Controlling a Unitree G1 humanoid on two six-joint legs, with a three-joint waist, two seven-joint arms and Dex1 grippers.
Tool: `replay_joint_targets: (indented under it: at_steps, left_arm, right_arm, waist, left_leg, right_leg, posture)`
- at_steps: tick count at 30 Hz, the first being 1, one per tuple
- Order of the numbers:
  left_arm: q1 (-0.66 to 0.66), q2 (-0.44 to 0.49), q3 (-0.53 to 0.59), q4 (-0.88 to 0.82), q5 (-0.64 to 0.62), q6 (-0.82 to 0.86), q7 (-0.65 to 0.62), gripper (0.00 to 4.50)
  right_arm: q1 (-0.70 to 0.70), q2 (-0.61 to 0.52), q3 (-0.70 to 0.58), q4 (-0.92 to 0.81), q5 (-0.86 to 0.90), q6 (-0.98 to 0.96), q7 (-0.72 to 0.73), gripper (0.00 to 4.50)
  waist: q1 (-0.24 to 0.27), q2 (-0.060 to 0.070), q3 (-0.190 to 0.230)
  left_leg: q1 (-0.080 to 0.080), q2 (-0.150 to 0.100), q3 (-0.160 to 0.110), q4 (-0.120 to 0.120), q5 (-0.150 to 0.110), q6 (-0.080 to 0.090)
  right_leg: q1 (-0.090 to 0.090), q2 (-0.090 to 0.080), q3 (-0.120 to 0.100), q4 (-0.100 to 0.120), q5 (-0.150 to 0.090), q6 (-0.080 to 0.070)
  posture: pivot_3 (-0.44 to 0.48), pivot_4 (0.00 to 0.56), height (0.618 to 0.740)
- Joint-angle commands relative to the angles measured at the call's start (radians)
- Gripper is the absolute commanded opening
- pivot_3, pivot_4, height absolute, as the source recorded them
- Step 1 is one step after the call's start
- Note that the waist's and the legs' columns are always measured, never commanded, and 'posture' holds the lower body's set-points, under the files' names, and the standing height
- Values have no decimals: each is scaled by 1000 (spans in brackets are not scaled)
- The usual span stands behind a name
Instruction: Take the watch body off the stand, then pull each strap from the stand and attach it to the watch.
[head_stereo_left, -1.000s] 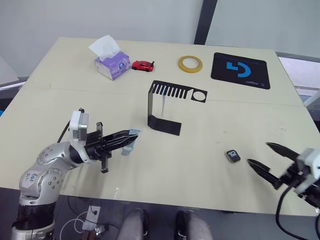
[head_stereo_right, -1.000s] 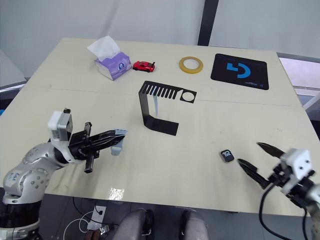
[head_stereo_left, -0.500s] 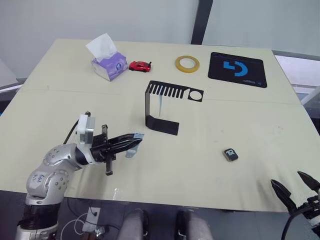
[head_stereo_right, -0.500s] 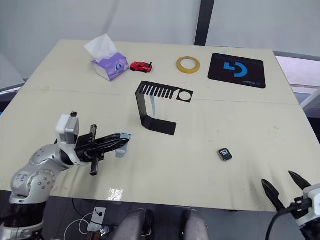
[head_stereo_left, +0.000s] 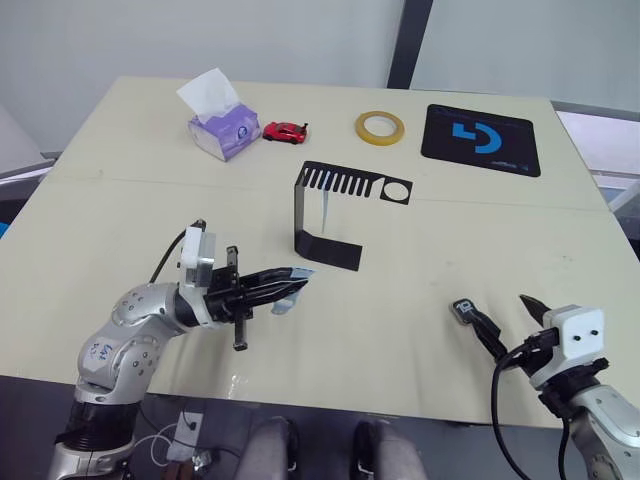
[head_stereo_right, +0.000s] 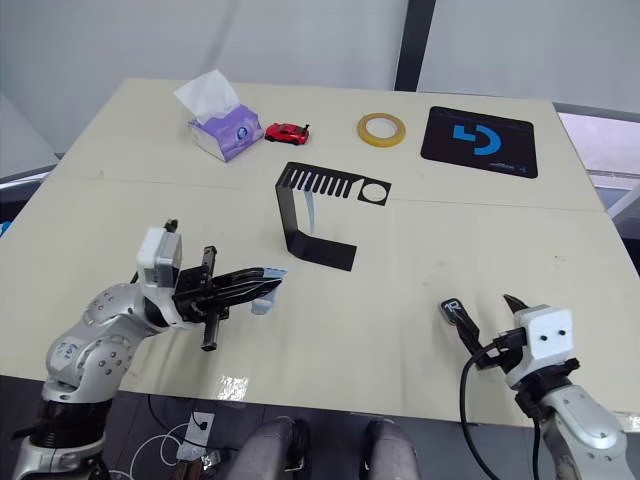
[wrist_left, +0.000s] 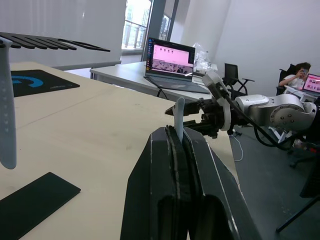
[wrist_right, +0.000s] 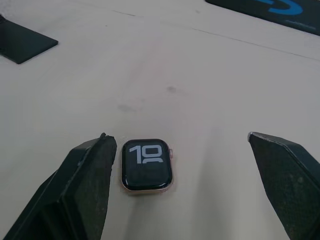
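The watch body (wrist_right: 147, 165) lies flat on the table, screen up and showing light digits, just beside one finger (wrist_right: 85, 190) of my right gripper (head_stereo_left: 503, 318), which is open around it without touching. The black stand (head_stereo_left: 330, 215) is upright at the table's middle, and one pale strap (head_stereo_left: 327, 208) hangs from its slotted top plate. Left of the stand's foot, my left gripper (head_stereo_left: 297, 281) is shut on the other strap (wrist_left: 179, 119), holding it well above the table.
Along the far edge are a tissue box (head_stereo_left: 222, 128), a red toy car (head_stereo_left: 286, 131), a roll of yellow tape (head_stereo_left: 381, 126) and a black mouse pad (head_stereo_left: 481, 140). Bare tabletop lies between the stand and the watch body.
My right gripper has come down from the table's near right corner to the watch body. My left gripper has carried its strap to the right, toward the stand's foot.
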Motion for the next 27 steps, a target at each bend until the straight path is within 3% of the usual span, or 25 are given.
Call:
replay_joint_targets:
  at_steps: [1,12,27]
  left_arm:
    - [-19,-7,-10,-36,6,-10,9,0]
    - [-15,-12,-35,-54,1,-1,20,0]
    - [-6,-11,-39,-65,-3,6,32,0]
  right_arm:
    - [-16,-8,10,-20,13,58,-20,4476]
    - [-81,-37,73,73,1,96,33,4476]
    - [-119,-18,129,99,-12,150,-2,4476]
  waist:
    - [0,0,0]
    - [-1,0,0]
    - [-1,0,0]
  left_leg:
    - [0,0,0,0,0,0]
    - [0,0,0,1,0,1]
    - [0,0,0,1,1,1]
  right_leg:
    - [0,0,0,0,0,0]
    - [0,1,0,1,0,0]
    - [0,1,0,1,0,0]
  posture:
    - [0,150,740]
    - [0,150,740]
    - [0,150,740]
